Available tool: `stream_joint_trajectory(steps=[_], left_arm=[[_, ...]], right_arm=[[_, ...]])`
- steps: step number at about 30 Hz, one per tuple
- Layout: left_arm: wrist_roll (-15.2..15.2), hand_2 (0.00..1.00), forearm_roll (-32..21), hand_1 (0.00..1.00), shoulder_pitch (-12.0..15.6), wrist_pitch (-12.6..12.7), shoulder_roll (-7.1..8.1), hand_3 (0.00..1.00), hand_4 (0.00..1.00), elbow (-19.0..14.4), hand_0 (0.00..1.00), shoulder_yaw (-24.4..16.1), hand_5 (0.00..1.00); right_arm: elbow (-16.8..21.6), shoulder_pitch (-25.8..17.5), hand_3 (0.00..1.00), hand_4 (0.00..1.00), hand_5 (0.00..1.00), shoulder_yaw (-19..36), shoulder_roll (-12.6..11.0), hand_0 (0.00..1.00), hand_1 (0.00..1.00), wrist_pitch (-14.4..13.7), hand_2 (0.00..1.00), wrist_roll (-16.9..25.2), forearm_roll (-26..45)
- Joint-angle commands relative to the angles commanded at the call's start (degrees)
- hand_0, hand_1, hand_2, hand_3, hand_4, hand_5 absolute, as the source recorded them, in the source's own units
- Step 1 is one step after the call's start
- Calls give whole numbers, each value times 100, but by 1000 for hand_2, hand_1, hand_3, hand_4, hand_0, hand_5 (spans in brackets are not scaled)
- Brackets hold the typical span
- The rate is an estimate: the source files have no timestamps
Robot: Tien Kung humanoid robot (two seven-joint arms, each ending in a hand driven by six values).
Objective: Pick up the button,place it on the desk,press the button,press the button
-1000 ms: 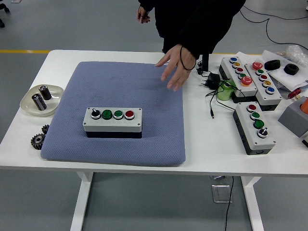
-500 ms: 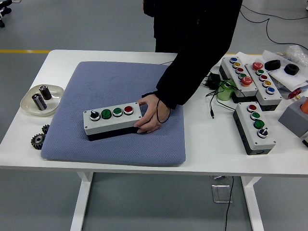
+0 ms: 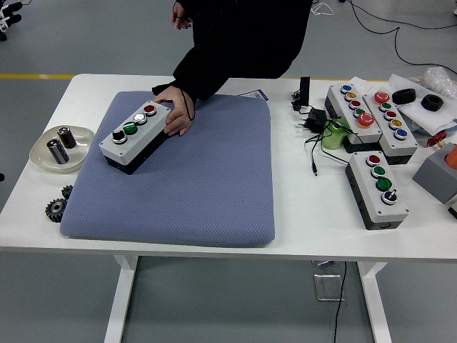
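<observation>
A grey button box [image 3: 134, 136] with a black knob, two green buttons and a red button lies tilted on the blue pad [image 3: 193, 186], near its far left corner. A person in black at the far side holds the box's right end with one hand [image 3: 176, 114]. Only the fingertips of one of my hands are in view, at the left edge.
A clear dish [image 3: 62, 148] with two batteries sits at the left, with black gears [image 3: 56, 207] in front of it. Several other button boxes [image 3: 378, 187], a green cup [image 3: 333, 134], a power adapter with cable [image 3: 313, 121] and an orange-topped grey block [image 3: 440, 171] crowd the right side.
The person reached down, took hold of the button box at the pad's middle, and slid and turned it to the pad's far left corner.
</observation>
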Motion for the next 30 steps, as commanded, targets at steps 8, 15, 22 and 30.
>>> stream_joint_trajectory(steps=[8,15,22,30], left_arm=[[21,907,133,867,54,29,-15,957,801,17,841,73,998],[89,907,495,870,82,126,-169,958,801,-157,841,255,998],[200,911,843,873,140,281,-461,958,802,-465,846,176,998],[257,904,776,863,134,262,-728,954,807,-615,833,329,998]], right_arm=[[0,-28,657,240,156,283,-27,792,785,-48,813,-192,-345],[0,-55,661,242,150,699,-30,809,782,-124,821,-343,-732],[0,-80,668,249,147,1852,72,823,790,-221,826,-338,-1691],[0,-114,673,273,191,2160,87,813,788,-76,826,-94,-1727]])
